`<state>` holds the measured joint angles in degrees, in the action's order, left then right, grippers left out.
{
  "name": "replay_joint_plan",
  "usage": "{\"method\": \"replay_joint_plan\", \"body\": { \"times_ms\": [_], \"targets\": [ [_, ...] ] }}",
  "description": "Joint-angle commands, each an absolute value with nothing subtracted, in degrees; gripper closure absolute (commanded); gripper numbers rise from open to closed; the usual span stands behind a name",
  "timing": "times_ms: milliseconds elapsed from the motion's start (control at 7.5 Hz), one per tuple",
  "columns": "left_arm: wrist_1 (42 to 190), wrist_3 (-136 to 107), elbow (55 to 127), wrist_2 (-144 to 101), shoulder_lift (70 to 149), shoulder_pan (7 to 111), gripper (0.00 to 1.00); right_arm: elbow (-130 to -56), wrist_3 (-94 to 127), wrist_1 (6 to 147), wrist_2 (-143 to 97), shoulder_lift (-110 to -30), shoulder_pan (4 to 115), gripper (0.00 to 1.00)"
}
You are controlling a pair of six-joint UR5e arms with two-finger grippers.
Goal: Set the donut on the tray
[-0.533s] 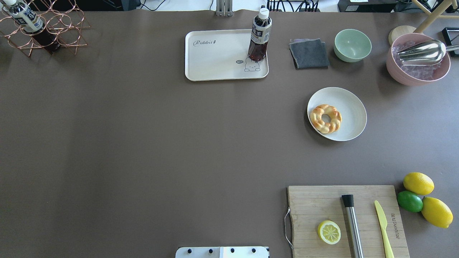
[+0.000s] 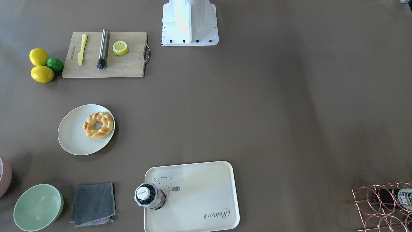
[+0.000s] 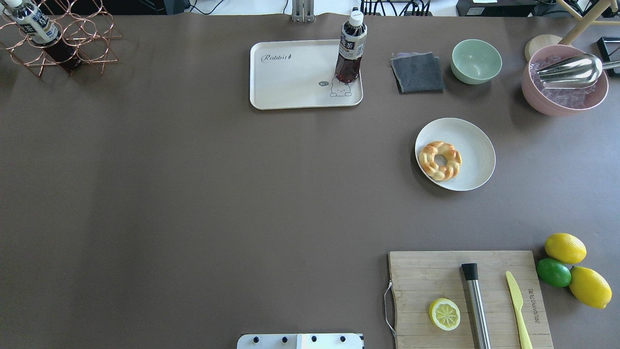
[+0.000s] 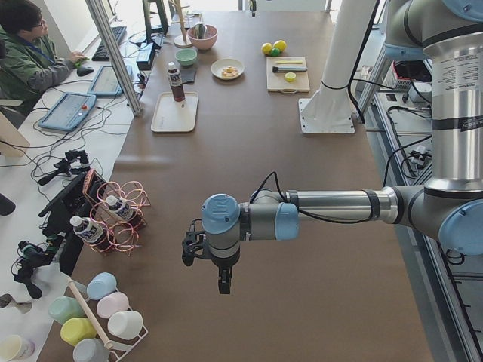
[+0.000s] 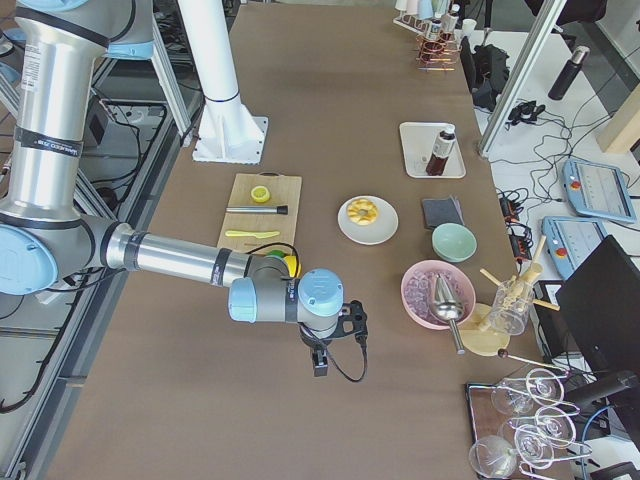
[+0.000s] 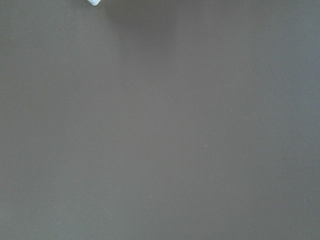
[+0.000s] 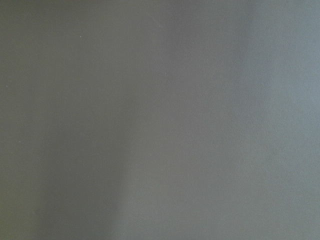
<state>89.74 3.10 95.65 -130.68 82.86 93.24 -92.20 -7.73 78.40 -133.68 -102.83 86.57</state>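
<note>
The golden twisted donut [image 3: 440, 160] lies on the left part of a round off-white plate [image 3: 473, 143], right of the table's middle; it also shows in the front-facing view [image 2: 98, 125]. The cream-white tray [image 3: 290, 82] with "Rabbit" script lies at the far centre, also in the front-facing view [image 2: 202, 196]. My left gripper [image 4: 223, 283] shows only in the exterior left view, far from both, and it is open. My right gripper [image 5: 320, 362] shows only in the exterior right view, away from the plate, and it is open. Both wrist views show only bare brown table.
A tea bottle [image 3: 350, 48] stands on the tray's right corner by the bear drawing. A grey cloth [image 3: 417, 72], green bowl [image 3: 476, 61] and pink bowl [image 3: 564, 82] lie beyond the plate. A cutting board [image 3: 470, 298] with lemon half, and a wire rack [image 3: 58, 36], stand aside.
</note>
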Motion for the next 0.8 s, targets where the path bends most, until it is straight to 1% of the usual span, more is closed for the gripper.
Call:
{"method": "replay_joint_plan", "body": {
  "times_ms": [0, 267, 667],
  "targets": [
    [89.91, 3.08, 96.32, -130.69, 82.97, 93.25, 0.02, -92.2, -7.73, 78.4, -133.68, -102.83, 86.57, 0.0],
    [89.82, 3.08, 99.04, -130.61, 83.05, 93.25, 0.02, -92.2, -7.73, 78.4, -133.68, -102.83, 86.57, 0.0],
    [90.26, 2.99, 99.41, -130.69, 83.5, 93.25, 0.02, -92.02, -7.82, 78.4, -133.68, -102.75, 86.57, 0.0]
  ]
}}
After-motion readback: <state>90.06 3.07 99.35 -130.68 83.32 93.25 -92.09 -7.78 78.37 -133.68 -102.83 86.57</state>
